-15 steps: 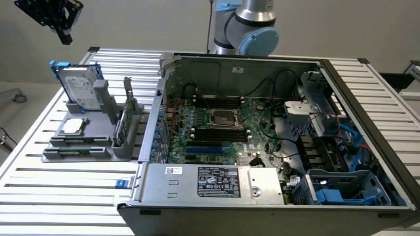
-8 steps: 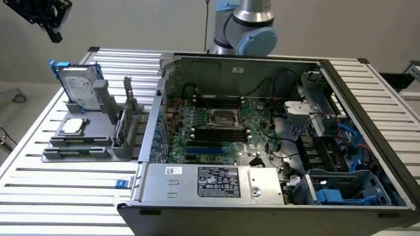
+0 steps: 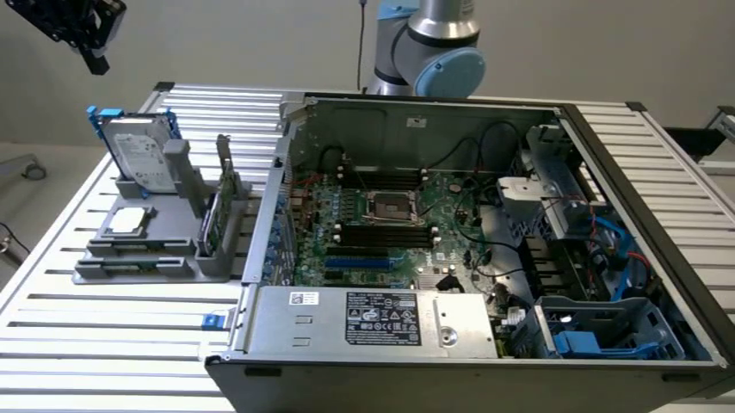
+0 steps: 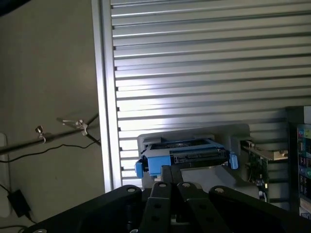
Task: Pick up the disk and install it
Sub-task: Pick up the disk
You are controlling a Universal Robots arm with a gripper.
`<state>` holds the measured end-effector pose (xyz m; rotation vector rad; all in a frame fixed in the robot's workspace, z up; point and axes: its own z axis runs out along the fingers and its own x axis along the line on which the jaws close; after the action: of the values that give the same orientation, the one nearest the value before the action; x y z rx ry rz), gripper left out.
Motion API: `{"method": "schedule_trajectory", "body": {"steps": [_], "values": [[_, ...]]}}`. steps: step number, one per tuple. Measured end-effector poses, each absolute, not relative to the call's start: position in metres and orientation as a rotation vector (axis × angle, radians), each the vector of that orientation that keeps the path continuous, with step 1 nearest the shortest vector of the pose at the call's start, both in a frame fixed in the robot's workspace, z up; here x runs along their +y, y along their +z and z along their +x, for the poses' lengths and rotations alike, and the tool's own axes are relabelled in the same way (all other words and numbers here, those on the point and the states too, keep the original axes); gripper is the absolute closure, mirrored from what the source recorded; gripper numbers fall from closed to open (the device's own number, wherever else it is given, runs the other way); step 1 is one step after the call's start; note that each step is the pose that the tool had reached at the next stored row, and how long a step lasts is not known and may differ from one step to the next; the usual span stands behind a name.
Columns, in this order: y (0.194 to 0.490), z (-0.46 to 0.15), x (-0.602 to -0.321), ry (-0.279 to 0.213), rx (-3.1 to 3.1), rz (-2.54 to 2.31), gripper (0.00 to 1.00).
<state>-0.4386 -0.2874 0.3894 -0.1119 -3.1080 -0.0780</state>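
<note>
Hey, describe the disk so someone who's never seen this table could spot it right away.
Beside the open case, on the exterior view's left, sits a grey stand. The disk stands upright at its far end. Unlike the small flat chip before it and the thin card alongside, it is a silver slab with a white label and blue frame.

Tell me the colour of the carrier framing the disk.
Blue carrier, around the silver-grey disk with its white label; clearest in the exterior view.

Silver-grey arm [image 3: 428, 26], light-blue joint cap [image 3: 450, 73]; black end effector [image 4: 171, 180], jointed links, round pivot bolts.
</note>
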Motion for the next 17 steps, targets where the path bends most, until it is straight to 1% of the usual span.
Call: {"method": "schedule_trajectory", "body": {"steps": [7, 17], "values": [[0.3888, -0.4392, -0.2871, -0.079, -3.108, -0.109, 0.89], [0.3873, -0.4391, -0.2869, -0.075, -3.101, 0.166, 0.89]]}}
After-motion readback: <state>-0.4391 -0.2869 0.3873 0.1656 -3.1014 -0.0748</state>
